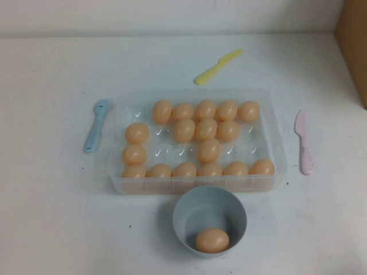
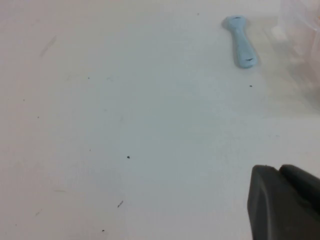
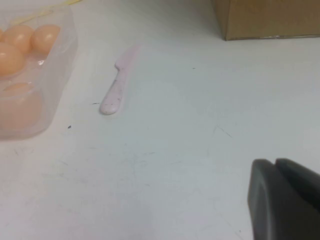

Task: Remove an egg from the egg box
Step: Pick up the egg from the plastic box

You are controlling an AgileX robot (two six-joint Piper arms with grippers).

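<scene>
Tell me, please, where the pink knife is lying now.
In the high view the pink knife lies flat on the table on the robot's right, just beside the egg box without touching it, lengthwise along its right wall.

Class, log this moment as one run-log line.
egg: in bowl | egg box: partly filled | left gripper: parked over table | right gripper: parked over table

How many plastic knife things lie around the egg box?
3. The yellow one lies behind the egg box, the blue one on its left, the pink one on its right. The left gripper hangs near blue, the right gripper near pink.
</scene>
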